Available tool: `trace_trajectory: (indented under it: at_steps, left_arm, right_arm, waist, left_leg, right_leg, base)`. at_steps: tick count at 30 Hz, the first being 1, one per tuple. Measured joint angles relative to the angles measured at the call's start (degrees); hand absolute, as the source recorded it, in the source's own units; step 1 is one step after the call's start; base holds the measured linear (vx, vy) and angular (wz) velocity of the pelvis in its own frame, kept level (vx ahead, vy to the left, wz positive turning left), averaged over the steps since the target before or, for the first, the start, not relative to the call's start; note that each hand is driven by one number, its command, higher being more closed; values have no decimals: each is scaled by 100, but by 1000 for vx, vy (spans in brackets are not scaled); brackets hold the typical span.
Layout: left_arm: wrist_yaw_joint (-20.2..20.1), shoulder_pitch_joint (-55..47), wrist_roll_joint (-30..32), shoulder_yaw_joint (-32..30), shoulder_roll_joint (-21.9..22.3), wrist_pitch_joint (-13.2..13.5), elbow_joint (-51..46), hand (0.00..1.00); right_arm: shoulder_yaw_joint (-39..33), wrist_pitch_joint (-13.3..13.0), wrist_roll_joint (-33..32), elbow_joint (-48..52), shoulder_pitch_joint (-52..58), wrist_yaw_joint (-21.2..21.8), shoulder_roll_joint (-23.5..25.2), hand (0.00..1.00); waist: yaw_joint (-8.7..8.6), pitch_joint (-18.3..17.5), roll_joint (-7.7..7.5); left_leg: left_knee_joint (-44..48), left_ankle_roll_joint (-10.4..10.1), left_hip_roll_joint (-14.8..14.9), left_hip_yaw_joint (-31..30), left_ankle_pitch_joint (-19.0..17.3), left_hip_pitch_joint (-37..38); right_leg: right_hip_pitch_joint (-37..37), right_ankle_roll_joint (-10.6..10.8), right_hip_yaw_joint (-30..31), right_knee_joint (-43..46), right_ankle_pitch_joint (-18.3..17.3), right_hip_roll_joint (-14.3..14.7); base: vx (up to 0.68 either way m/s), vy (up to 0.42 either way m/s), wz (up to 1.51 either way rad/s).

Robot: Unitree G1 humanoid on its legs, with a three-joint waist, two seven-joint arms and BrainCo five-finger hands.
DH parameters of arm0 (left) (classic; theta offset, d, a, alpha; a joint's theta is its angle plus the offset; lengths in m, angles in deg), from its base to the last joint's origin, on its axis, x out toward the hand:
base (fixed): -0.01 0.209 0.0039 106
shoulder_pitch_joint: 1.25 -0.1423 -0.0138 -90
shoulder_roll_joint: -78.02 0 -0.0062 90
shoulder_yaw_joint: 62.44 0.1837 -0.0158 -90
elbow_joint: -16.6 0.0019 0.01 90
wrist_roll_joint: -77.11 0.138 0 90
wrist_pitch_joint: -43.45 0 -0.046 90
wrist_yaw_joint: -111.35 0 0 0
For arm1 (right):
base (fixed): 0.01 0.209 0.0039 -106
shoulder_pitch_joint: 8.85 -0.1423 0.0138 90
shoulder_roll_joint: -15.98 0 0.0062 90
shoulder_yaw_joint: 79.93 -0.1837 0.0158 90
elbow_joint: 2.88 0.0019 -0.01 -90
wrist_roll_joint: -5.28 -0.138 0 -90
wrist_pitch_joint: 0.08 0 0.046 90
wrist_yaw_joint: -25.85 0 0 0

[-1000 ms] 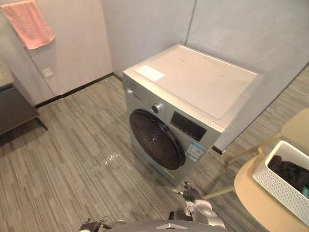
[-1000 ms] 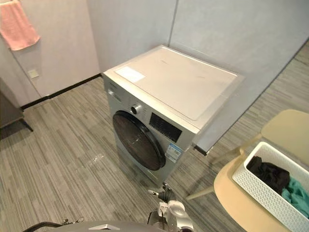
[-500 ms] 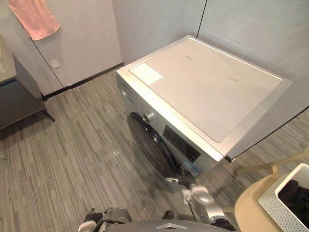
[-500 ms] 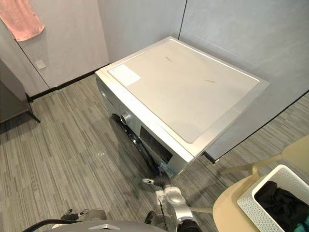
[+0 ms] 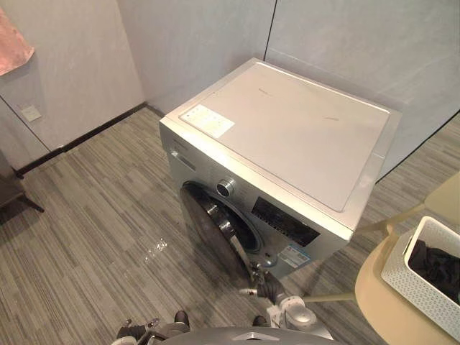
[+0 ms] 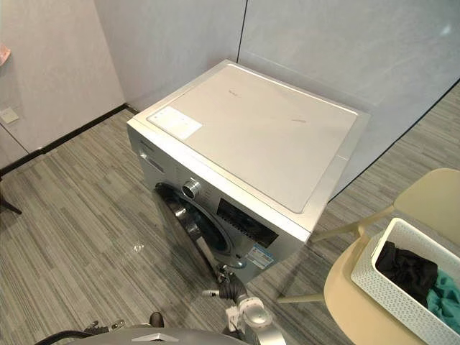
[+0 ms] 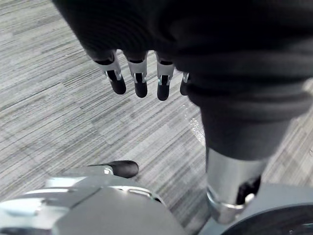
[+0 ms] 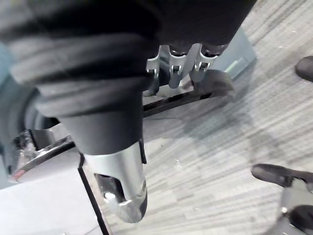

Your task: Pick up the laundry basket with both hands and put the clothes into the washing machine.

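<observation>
The silver washing machine (image 5: 287, 136) stands in the corner. Its round dark door (image 5: 213, 241) is swung partly out toward me. My right hand (image 5: 264, 289) is low at the door's free edge; in the right wrist view its fingers (image 8: 176, 66) are open at the dark door rim (image 8: 215, 85). The white laundry basket (image 5: 422, 282) sits on a pale yellow chair (image 5: 377, 305) at the right, holding dark clothes (image 5: 435, 262) and a teal piece (image 6: 445, 291). My left hand (image 7: 139, 73) hangs over the floor with relaxed fingers, holding nothing.
The pale yellow chair (image 6: 431, 205) stands under the basket, close to the machine's right side. A pink towel (image 5: 11, 50) hangs on the left wall, with dark furniture legs (image 5: 18, 201) below it. Striped grey floor (image 5: 93, 215) lies left of the machine.
The washer door has gone from closed to partly open, with my right hand at its edge. The head camera has shifted, so the whole scene sits differently.
</observation>
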Motion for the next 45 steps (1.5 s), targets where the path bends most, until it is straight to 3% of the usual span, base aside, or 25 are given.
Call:
trace_trajectory:
  at_steps: [8,12,17,22,25,29,33,37,41,45]
  left_arm:
    - [-9,39,220,292,-63,30,-49,0]
    - [-97,38,407,298,-134,33,-45,0]
    - [-115,33,602,294,-212,31,-25,0]
    - [-100,59,602,301,-217,32,6,0]
    - [-81,79,599,361,-215,33,4,0]
    - [-15,116,578,452,-211,42,-43,0]
    - [21,110,379,600,-195,96,-50,0]
    - [24,107,313,627,-187,96,-47,0]
    - [22,108,270,590,-187,95,-44,0]
    - [27,106,270,462,-186,88,-47,0]
  right_arm:
    - [194,31,-120,605,394,267,-66,0]
    - [243,27,-149,1011,610,516,-154,0]
    - [602,-38,-682,1507,564,675,-227,0]
    - [1220,-91,-1285,1684,221,699,-218,0]
    - [1620,-102,-1465,1348,-346,695,-109,0]
    - [1571,-87,-1461,-125,-1371,569,251,0]
    - [1158,-73,-1109,-1311,-2346,-49,432,0]
    - [1324,-69,-1087,-1478,-2664,-211,448,0]
    - [2196,2,-915,-1476,-2621,-23,626,0]
    - [2533,83,-1183,-1331,-2627,89,813,0]
  waist:
    - [-25,-59,-36]
    - [-28,-66,-148]
    - [-1,-86,-276]
    - [39,-93,-289]
    - [121,-93,-287]
    - [254,-83,-273]
    - [441,6,-211]
    - [542,141,-181]
    - [632,174,-194]
    - [683,207,-261]
  left_leg:
    - [-213,12,-19,71,53,71]
    - [-219,12,-11,128,50,68]
    - [-221,13,7,384,45,57]
    - [-254,20,6,357,57,40]
    - [-257,32,-7,255,88,19]
    - [-259,60,-57,-72,164,-60]
    - [-262,89,-116,-402,255,-123]
    - [-266,92,-131,-602,311,-150]
    - [-268,76,-143,-837,342,-165]
    - [-267,75,-172,-1133,399,-299]
  right_leg:
    - [-28,14,44,-101,31,40]
    - [-64,9,107,-119,36,52]
    - [-194,0,368,-202,168,93]
    - [-185,1,343,-235,211,92]
    - [-149,3,259,-245,218,80]
    - [-5,7,-72,-287,214,27]
    - [156,6,-393,-320,214,-17]
    - [254,4,-604,-314,188,-29]
    - [328,6,-825,-189,50,-51]
    - [361,13,-1130,-145,-25,-73]
  base:
    - [37,5,-6]
    - [6,-2,-8]
    - [-33,-1,-24]
    - [-39,-5,0]
    - [-20,-5,17]
    - [-13,-1,41]
    - [-35,6,41]
    - [-50,2,31]
    - [-13,-6,29]
    - [0,-12,37]
